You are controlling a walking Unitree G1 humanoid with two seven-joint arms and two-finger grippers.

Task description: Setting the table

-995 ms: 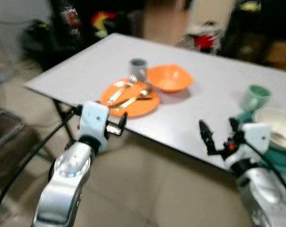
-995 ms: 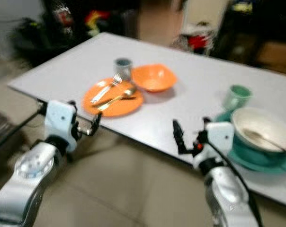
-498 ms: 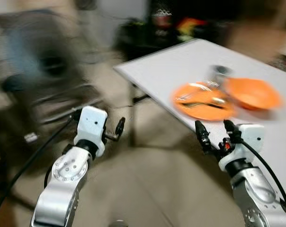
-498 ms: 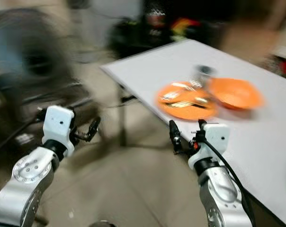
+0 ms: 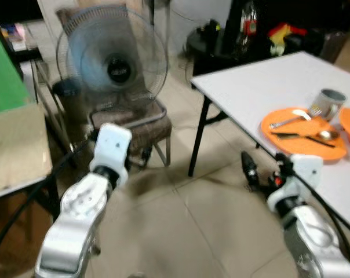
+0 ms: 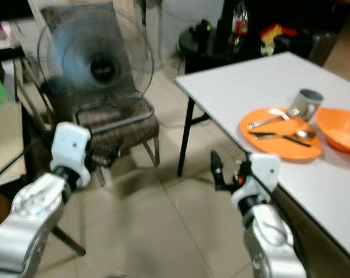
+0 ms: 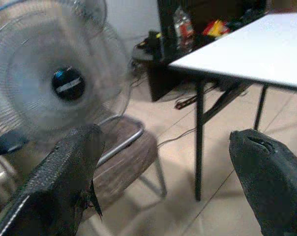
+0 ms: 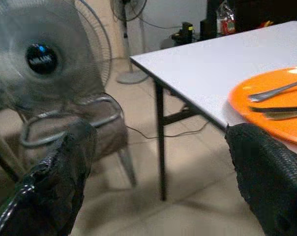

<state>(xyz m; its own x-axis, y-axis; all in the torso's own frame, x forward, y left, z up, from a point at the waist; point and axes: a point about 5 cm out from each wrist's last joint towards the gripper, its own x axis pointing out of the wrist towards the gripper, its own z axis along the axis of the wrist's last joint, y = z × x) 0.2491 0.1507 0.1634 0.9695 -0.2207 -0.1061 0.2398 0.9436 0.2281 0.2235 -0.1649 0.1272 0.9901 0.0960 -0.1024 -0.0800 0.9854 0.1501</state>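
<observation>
While both arms hang out over the tiled floor (image 5: 181, 231), the white tabletop (image 6: 250, 87) sits off to the robot's right, smooth and flat on thin black legs. Near its front edge is a round orange plate (image 6: 279, 139) with a silver fork (image 6: 268, 119) and a spoon (image 6: 282, 135) lying across it. A small metal cup (image 6: 306, 103) stands just behind the plate, and an orange bowl (image 6: 340, 130) with a glossy plastic look sits right beside it.

Right gripper (image 5: 262, 168) is just short of the tabletop edge, close to the plate, jaws spread wide with nothing in them; the fingers (image 8: 65, 172) have a rough grippy texture. Left gripper (image 7: 163, 182) is the same deal, wide and empty, aimed toward a round wire-cage fan (image 5: 111, 63) sitting on a metal-framed chair (image 5: 134, 124) with a brown padded seat.
</observation>
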